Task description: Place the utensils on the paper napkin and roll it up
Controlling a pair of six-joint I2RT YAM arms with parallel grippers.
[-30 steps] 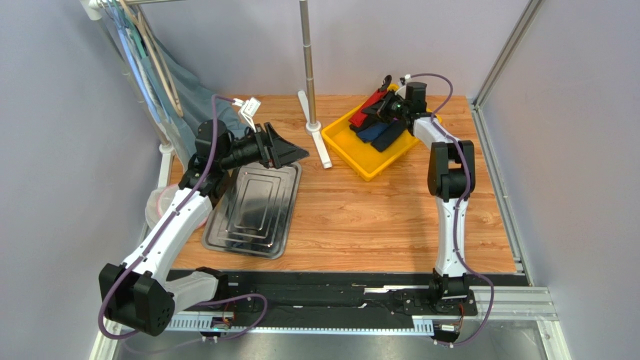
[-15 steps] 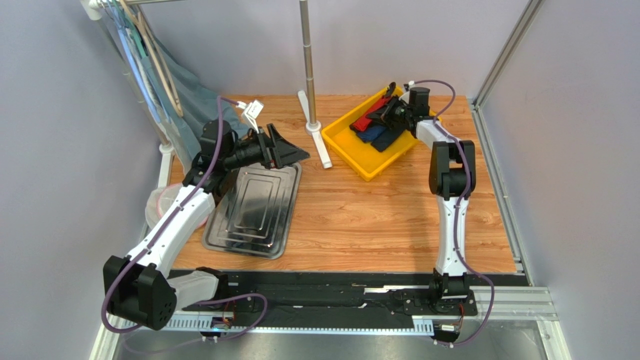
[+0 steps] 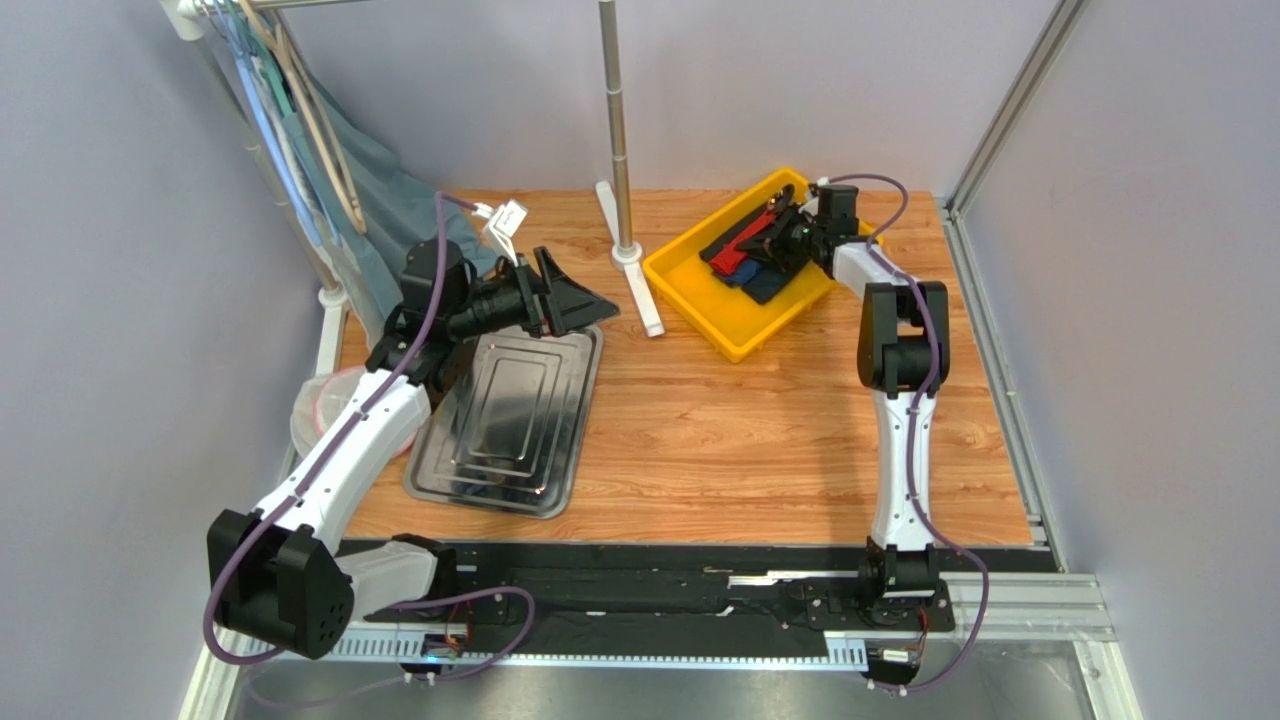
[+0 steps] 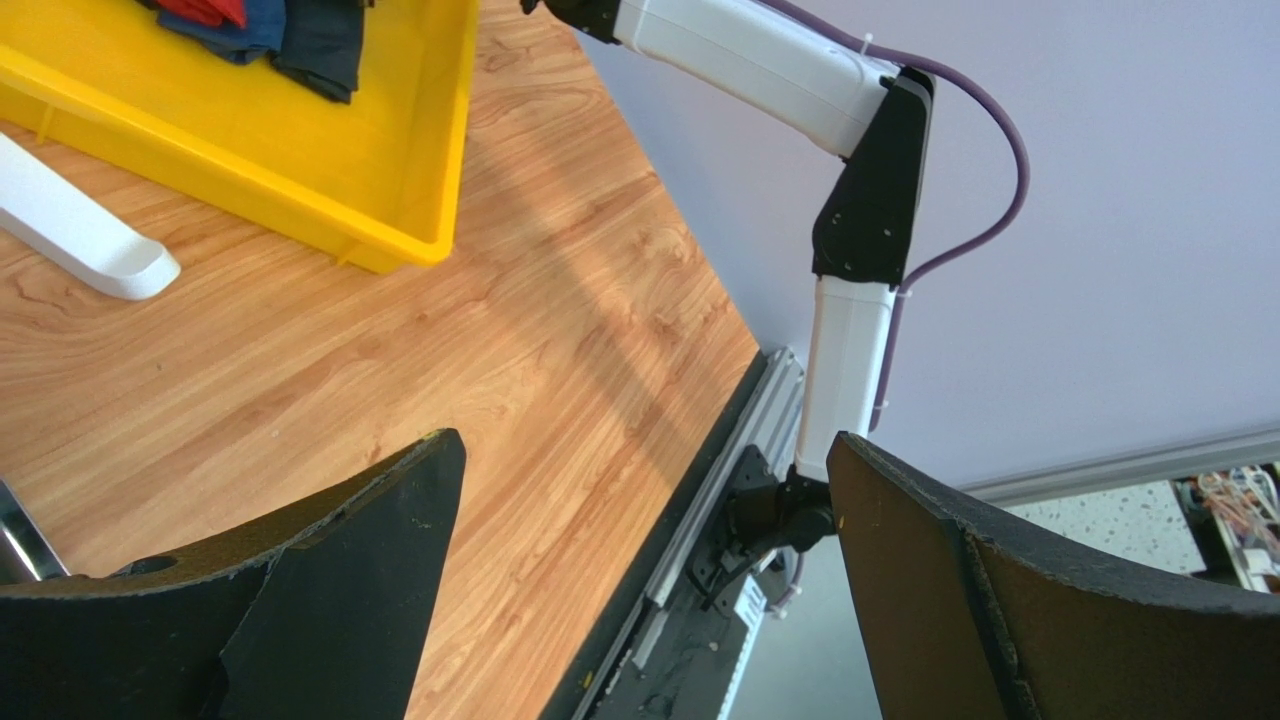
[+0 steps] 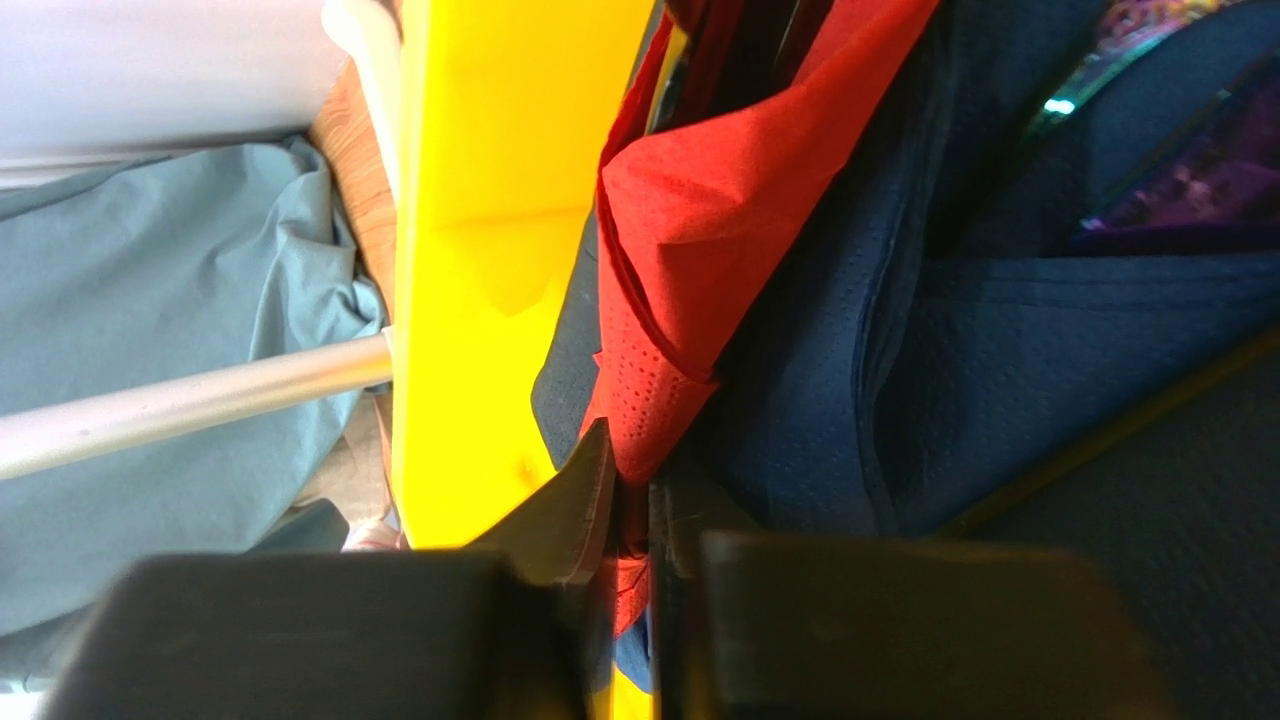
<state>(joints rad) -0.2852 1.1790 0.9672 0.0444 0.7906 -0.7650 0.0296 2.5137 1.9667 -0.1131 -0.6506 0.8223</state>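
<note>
1. The right gripper [image 5: 634,495] is reaching into the yellow bin [image 3: 706,305] at the far right corner of the desk [image 3: 721,435]. Its jaws are pressing almost together on a low edge of the paper napkin [image 5: 721,195], probably to keep hold of the thin sheet.
2. The paper napkin is lying inside the bin, folded and crumpled against the bin's wall and touching a dark blue napkin [image 5: 977,345] beside it. It is not lying flat, so I judge it is not yet ready to take cutlery.
3. The utensils are not showing clearly enough for me to place them. Dark slivers are peeking from the red folds, but I cannot tell what they are.
4. The left gripper [image 3: 576,296] is hanging released, jaws spread wide and carrying nothing, over the far edge of the steel tray [image 3: 504,428] on the left side of the desk. It is likely waiting there.
5. Counting:
   - one bin
   - one red napkin
   - one steel tray
   - one white stand [image 3: 613,120] at the far edge
   - at least one shiny purple head [image 5: 1187,188] poking from the dark rolls; the rolls themselves are overlapping too much to count
</note>
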